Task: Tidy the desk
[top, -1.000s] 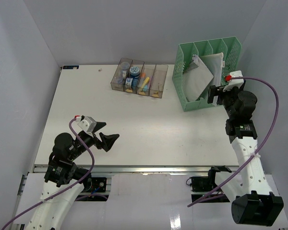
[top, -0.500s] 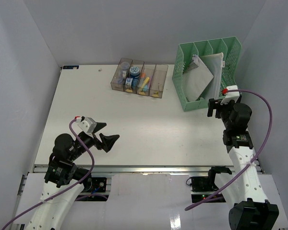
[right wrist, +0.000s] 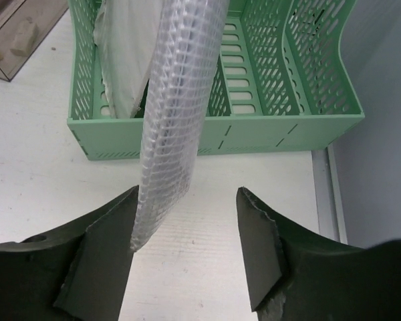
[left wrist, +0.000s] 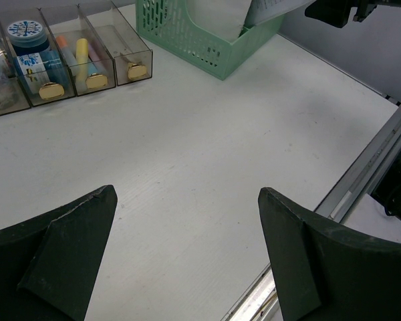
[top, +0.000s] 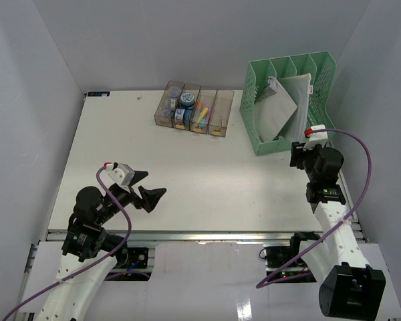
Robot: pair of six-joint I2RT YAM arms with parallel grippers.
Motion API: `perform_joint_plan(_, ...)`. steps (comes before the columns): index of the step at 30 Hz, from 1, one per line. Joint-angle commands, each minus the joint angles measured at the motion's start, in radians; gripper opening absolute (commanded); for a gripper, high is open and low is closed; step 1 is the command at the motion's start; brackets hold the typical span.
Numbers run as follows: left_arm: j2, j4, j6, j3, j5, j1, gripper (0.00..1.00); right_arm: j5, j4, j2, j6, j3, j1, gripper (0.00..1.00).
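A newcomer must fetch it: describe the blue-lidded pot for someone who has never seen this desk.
On the white desk, look to the far edge for the row of clear brownish bins, left of the green mesh rack. The pot sits in the second bin from the left, seen from above. Its round blue lid sets it apart from the yellow and orange sticks in the next bin.

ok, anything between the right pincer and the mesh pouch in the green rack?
Nothing visible. The mesh pouch leans out over the front wall of the green rack, its lower end between the open jaws of the right pincer, close to one finger; contact unclear.
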Motion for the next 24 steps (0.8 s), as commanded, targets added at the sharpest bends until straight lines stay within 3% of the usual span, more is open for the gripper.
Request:
perform_joint_plan(1, 0.009, 0.02, -0.004, -0.003, 0.015, -0.005, 0.98, -0.005, 0.148, 0.018, -0.024, -0.01, -0.004, 0.51)
perform_joint_plan(6, 0.013, 0.02, -0.003, -0.003, 0.016, -0.006, 0.98, -0.024, 0.209, 0.045, -0.041, -0.022, -0.004, 0.36)
perform_joint_plan(13, 0.014, 0.03, 0.0, -0.01, 0.037, -0.004, 0.98, -0.036, 0.247, 0.059, -0.058, -0.014, -0.004, 0.24)
perform_joint_plan(24, 0.008, 0.032, 0.003, -0.014, 0.048, -0.005, 0.98, -0.013, 0.302, 0.121, -0.078, 0.102, -0.004, 0.16)
